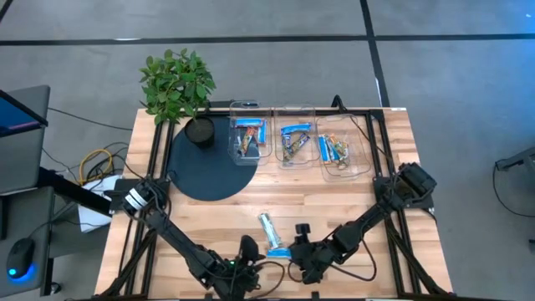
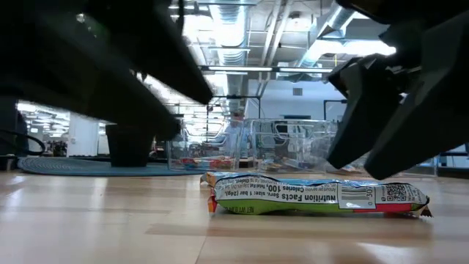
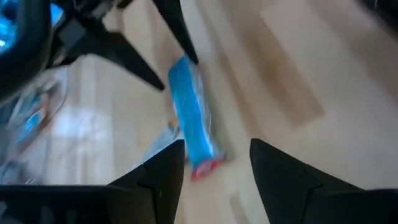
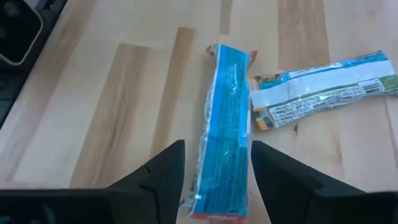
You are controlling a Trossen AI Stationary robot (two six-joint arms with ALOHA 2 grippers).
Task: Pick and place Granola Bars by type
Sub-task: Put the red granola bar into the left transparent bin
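The right gripper (image 4: 212,177) has its fingers partly open astride the bright blue foil-wrapped granola bar (image 4: 225,127), gripping nothing; the bar lies flat on the wooden desk (image 1: 351,209), just beside a silvery-white wrapped bar (image 4: 323,89). The left gripper (image 3: 214,171), fingers equally parted and empty, hovers near the same blue bar, so the likely fault is both arms colliding, or closing fingers dragging the white bar along. Three clear plastic tubs (image 1: 289,144), well beyond the blue bar, each hold mixed blue and brown-orange bars.
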